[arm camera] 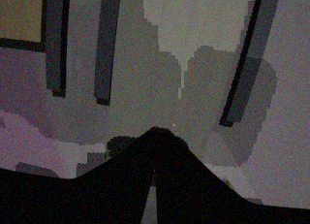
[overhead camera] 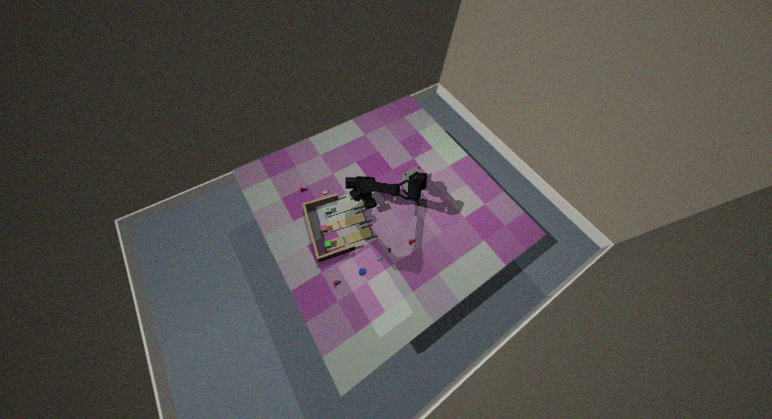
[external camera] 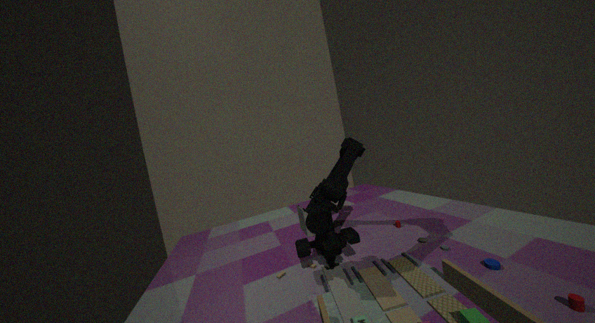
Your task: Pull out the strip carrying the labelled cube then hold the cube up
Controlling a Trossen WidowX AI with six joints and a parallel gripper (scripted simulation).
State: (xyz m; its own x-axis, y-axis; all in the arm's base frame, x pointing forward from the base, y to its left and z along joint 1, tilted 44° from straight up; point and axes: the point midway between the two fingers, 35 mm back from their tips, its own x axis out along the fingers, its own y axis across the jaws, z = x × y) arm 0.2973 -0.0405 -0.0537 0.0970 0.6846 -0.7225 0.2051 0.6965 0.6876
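Observation:
A pale one-piece strip (overhead camera: 343, 204) (external camera: 347, 295) (arm camera: 170, 20) carries the teal cube (overhead camera: 329, 210) (external camera: 359, 319), which bears a dark mark. A tan strip (overhead camera: 354, 218) (external camera: 379, 287) is split by a gap, and a pink cube (overhead camera: 323, 228) is on its far piece. A patterned yellow strip (overhead camera: 358, 235) (external camera: 415, 276) is also in two pieces, with a green cube (overhead camera: 328, 243) (external camera: 474, 315) on its far piece. My gripper (overhead camera: 355, 195) (external camera: 332, 266) (arm camera: 159, 135) is shut, fingertips low over the pale strip's near end. Whether they touch it is hidden.
A wooden frame (overhead camera: 311, 230) (external camera: 484, 288) walls the strips' far end and sides. Dark rails (arm camera: 108, 45) (arm camera: 249, 59) flank the pale strip. A blue disc (overhead camera: 361, 271) (external camera: 492, 264), red pieces (overhead camera: 411, 240) (external camera: 398, 224) and a small tan block (overhead camera: 325, 191) (external camera: 281, 274) lie outside the frame.

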